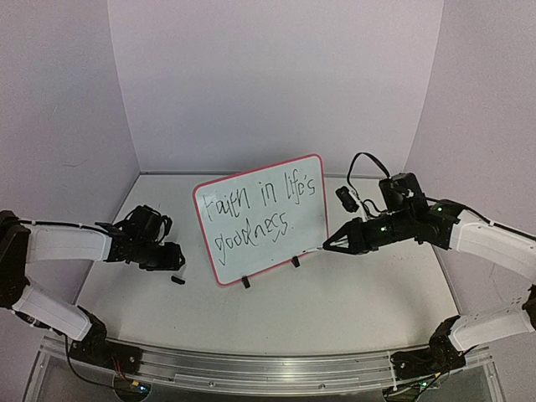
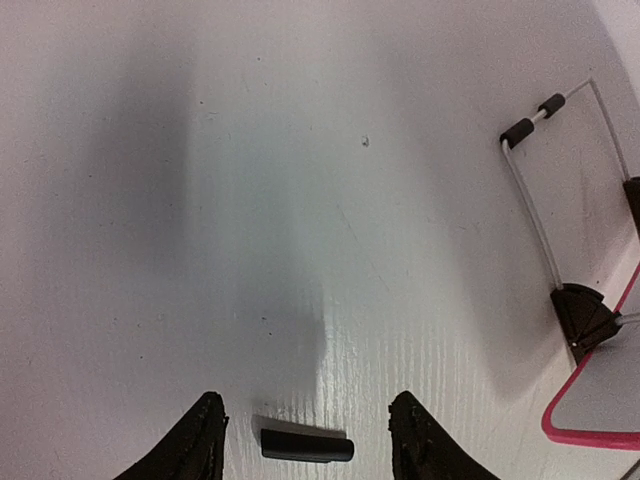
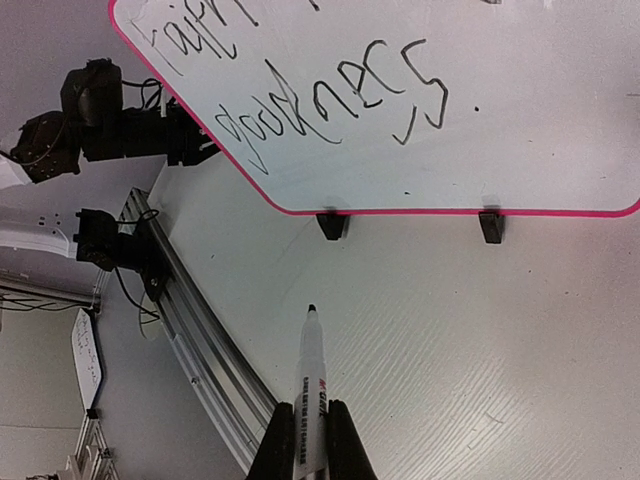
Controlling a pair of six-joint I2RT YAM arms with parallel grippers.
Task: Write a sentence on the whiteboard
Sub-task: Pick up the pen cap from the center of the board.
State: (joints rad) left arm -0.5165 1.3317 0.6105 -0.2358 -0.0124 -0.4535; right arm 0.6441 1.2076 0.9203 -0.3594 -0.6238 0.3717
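Observation:
The whiteboard (image 1: 261, 216) with a pink-red frame stands tilted on two black clip feet mid-table, with "faith in life's goodness" written on it; it also shows in the right wrist view (image 3: 420, 100). My right gripper (image 1: 328, 246) is shut on a white marker (image 3: 312, 395), its bare tip pointing at the board's lower right edge, a little off it. My left gripper (image 1: 177, 258) is open, low over the table left of the board. The black marker cap (image 2: 307, 446) lies between its fingertips (image 2: 205, 420); it also shows in the top view (image 1: 177, 280).
The board's wire stand (image 2: 530, 190) and a black foot (image 2: 583, 313) show behind it in the left wrist view. A metal rail (image 1: 251, 368) runs along the near table edge. White walls enclose the back and sides.

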